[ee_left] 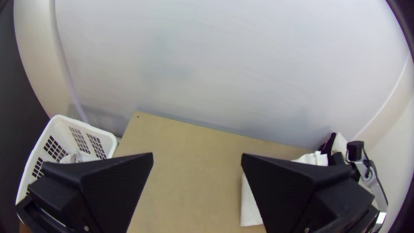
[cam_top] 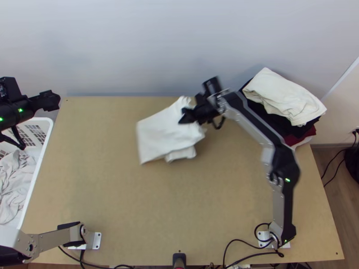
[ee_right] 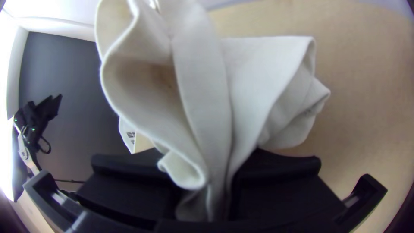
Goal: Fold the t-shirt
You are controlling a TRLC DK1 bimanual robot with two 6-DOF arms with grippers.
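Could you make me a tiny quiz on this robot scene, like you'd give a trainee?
1. True or false: the right gripper grips the white t-shirt.
2. In the top view, what stands at the left side of the table?
a) a stool
b) a basket
c) a lamp
3. Fill in, open or shut: the left gripper is ____.

Key: 1 true; 2 b; 3 open

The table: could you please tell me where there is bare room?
Left, between laundry basket and white t-shirt, and in front, between t-shirt and cables. The far right is crowded with the clothes stack and right arm.
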